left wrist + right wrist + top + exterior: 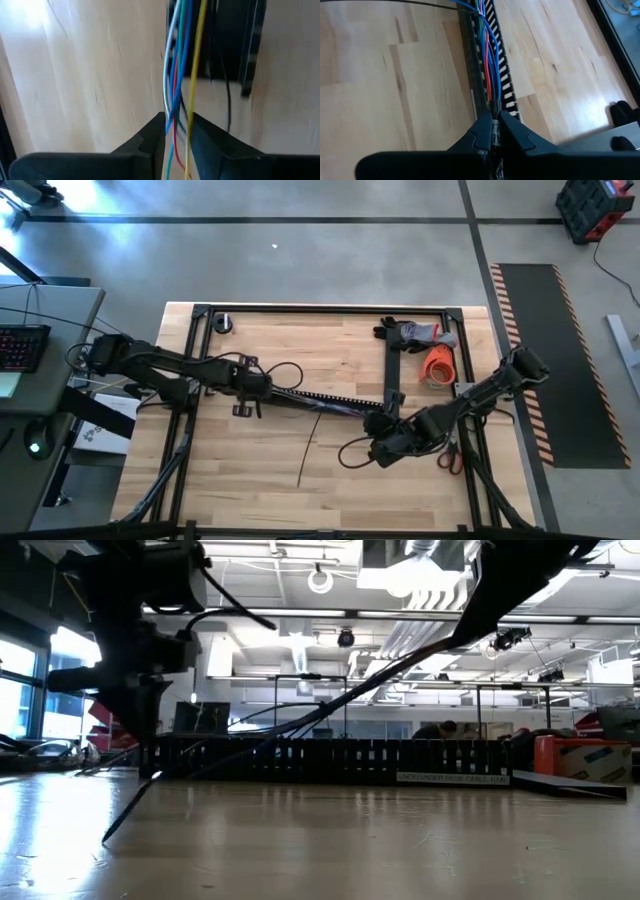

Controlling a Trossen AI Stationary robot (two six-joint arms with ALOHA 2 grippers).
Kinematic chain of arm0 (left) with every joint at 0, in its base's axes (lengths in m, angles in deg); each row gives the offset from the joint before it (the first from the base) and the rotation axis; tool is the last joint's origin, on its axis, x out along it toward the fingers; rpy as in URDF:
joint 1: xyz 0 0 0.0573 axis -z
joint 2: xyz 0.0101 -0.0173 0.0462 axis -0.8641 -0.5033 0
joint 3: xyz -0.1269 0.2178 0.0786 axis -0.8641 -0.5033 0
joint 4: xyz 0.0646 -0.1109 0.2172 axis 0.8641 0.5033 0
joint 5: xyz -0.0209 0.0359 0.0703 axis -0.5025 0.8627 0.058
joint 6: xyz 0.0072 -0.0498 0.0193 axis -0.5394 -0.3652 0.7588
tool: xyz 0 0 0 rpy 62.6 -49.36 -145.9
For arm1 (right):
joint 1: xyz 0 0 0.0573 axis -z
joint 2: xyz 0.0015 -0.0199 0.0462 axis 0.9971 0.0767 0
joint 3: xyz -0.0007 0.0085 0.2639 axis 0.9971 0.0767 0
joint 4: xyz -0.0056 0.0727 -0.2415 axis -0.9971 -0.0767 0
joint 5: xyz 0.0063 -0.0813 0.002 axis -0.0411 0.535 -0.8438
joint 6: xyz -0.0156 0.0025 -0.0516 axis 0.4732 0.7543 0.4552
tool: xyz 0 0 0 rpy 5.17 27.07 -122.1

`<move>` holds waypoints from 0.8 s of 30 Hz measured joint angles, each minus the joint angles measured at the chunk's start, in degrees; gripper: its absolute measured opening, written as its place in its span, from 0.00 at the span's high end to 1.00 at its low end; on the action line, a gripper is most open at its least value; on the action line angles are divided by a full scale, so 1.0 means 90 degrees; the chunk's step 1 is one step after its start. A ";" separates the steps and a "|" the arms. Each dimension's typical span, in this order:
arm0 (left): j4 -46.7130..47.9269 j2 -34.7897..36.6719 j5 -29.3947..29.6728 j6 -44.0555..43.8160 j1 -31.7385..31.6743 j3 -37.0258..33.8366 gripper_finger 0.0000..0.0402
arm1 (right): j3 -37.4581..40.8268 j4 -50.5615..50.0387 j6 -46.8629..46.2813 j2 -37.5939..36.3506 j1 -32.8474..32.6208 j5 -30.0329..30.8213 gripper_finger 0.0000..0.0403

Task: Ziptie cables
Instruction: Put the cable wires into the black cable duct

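Only one gripper clamps the bundle: the left gripper (177,131) is opening around the cables (489,60) near the tabletop's left edge, while the right gripper (495,131) is clenched on their other end toward the right edge. Between them the coloured wires stretch over the black slotted duct (330,399) lying across the middle of the wooden tabletop (300,350). Orange tape (438,367) and scissors (449,457) sit along the right edge.

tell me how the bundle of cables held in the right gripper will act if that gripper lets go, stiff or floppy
Likely floppy: the cables are thin separate strands that fan apart above the left gripper, so a freed end would probably droop and splay. They look light, since the right gripper holds its end in a fingertip pinch. Loose strands might snag on the slotted duct beneath.
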 joint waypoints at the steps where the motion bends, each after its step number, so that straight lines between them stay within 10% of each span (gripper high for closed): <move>1: 0.0154 0.0022 0.0014 -0.0084 0.0018 0.0000 0.83 | 0.0000 0.0017 0.0000 0.0000 0.0000 0.0000 0.99; 12: 0.0285 0.0681 0.0202 -0.0630 0.0059 0.0117 0.83 | 0.0000 -0.0070 0.0011 -0.0152 0.0024 -0.0012 0.99; 24: -0.5378 0.0157 -0.1506 0.0698 0.0324 -0.0595 0.72 | -0.0243 0.0180 -0.0194 -0.0495 0.0129 0.0109 0.99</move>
